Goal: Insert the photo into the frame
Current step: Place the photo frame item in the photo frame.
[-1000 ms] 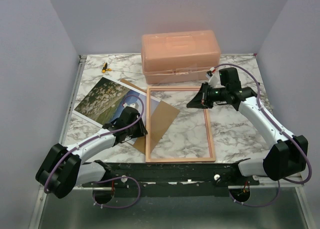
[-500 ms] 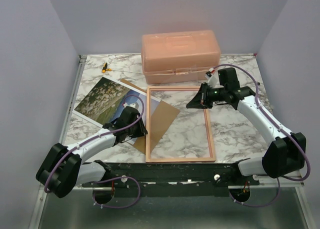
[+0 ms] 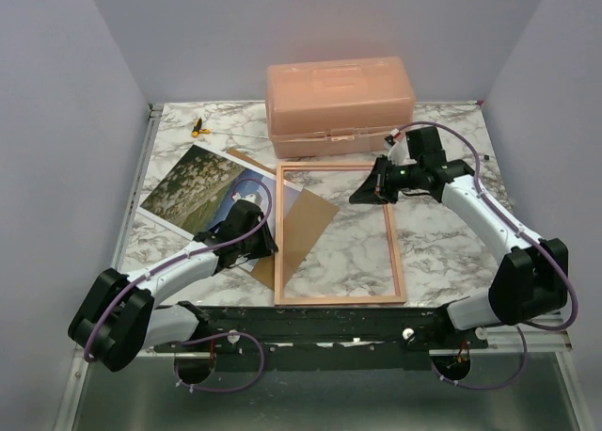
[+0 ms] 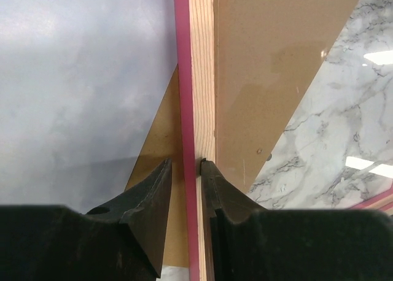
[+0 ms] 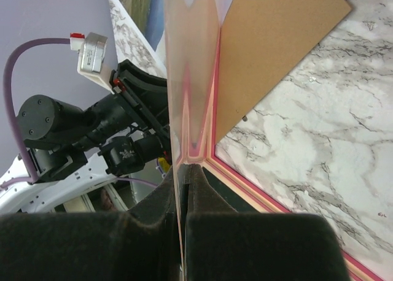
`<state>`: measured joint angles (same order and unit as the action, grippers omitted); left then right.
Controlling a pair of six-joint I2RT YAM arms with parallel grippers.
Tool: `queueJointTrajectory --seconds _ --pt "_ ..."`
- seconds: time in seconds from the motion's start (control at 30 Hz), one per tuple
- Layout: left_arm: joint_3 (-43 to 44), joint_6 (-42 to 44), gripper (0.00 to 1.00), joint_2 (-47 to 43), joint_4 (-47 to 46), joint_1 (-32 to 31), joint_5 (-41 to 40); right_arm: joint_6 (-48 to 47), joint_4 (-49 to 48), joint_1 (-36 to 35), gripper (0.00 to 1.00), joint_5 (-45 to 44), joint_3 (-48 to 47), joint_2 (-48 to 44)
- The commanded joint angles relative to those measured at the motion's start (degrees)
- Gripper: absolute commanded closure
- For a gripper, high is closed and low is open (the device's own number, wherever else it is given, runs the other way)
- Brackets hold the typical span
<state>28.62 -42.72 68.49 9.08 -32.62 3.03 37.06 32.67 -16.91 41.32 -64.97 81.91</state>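
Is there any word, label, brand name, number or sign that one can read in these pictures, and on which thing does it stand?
None can be read.
The photo shows only a landscape, no text.
The salmon-pink lidded box, the frame and the brown backing board show no lettering.
The arms bear no legible marking.

Count, table top:
- Robot arms: two, one gripper each — left gripper point(image 3: 266, 246), right gripper point(image 3: 360, 194).
- Frame point(image 3: 399, 262), pinkish-red and light wood border: one.
- Photo point(image 3: 193, 188), meadow and sky print: one.
- Brown backing board point(image 3: 303, 226): one.
- Salmon-pink lidded box point(image 3: 339, 103): one.
- Small yellow-and-black object point(image 3: 198, 126) near the far left corner: one; too small to identify.
- Marble-pattern table point(image 3: 442, 226): one.
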Motion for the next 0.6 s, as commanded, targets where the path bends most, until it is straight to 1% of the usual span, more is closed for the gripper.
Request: queueJointTrajectory --seconds 0.0,0.57 --pt "-0.4 1.7 0.74 1.6 2.1 0.3 -1.1 -0.9 -1.4 -0.1 0.99 0.1 -3.0 1.1" --pt "-0.6 1.8 0.75 2.0 2.3 0.3 -1.9 -1.7 0.4 0.0 0.99 1.0 -7.5 3.1"
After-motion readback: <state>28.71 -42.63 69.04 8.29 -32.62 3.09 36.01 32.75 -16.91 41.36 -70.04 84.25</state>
